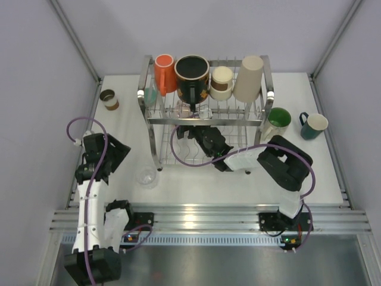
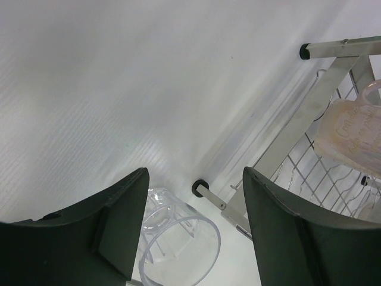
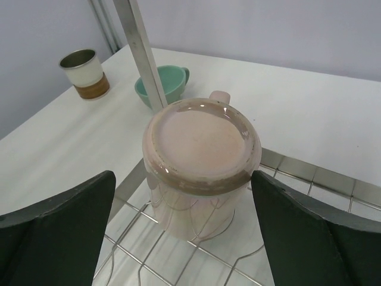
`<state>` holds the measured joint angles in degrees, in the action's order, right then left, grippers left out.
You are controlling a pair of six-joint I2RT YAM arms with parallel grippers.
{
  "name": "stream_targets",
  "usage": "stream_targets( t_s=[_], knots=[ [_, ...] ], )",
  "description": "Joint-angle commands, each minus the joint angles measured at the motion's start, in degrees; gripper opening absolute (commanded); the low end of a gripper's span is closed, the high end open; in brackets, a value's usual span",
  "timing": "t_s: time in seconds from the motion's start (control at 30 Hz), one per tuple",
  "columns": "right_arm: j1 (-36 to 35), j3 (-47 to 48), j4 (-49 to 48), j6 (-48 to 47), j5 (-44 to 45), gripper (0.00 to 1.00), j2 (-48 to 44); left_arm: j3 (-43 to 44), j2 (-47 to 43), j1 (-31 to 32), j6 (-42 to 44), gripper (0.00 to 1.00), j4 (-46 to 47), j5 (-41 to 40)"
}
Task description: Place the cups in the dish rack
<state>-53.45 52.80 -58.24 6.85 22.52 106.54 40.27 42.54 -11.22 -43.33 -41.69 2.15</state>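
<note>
Right gripper point(image 3: 183, 179) stands wide around the upturned pink mug point(image 3: 199, 143), touching neither side; left gripper point(image 2: 196, 173) hangs with jaws apart above the clear cup point(image 2: 178, 244).
You could tip the mug on the lower wires of the dish rack point(image 1: 153, 143) if a finger brushes it. The upper tier point(image 1: 205, 121) sits close overhead, so your free way out is back toward the arm's base. The clear cup stands just beside the front foot point(image 2: 199, 188) of the rack: a skewed close may clip it, while the table point(image 2: 89, 89) offers room on the left.
</note>
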Motion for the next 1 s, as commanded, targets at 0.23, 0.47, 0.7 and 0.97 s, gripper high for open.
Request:
stream_targets(
  t_s=[0.23,0.47,0.7,0.97],
  knots=[
    [-1.04,-1.56,-3.81,3.96,-2.4,0.72,-4.41,-0.11,-0.8,-0.29,0.62,0.7,-0.67,1.1],
    [-1.66,0.9,-4.08,2.12,-4.15,0.63,-2.04,0.07,-1.15,-0.29,0.62,0.69,-0.58,1.71],
    [-1.74,6.61,-0.65,0.18,-4.68,0.58,0.68,-0.11,-0.53,-0.29,1.06,0.69,-0.58,1.1],
    [-1.66,9.34,0.67,-0.61,-4.24,0.57,2.61,-0.81,-0.36,-0.29,1.23,0.68,-0.58,1.98]
  ],
)
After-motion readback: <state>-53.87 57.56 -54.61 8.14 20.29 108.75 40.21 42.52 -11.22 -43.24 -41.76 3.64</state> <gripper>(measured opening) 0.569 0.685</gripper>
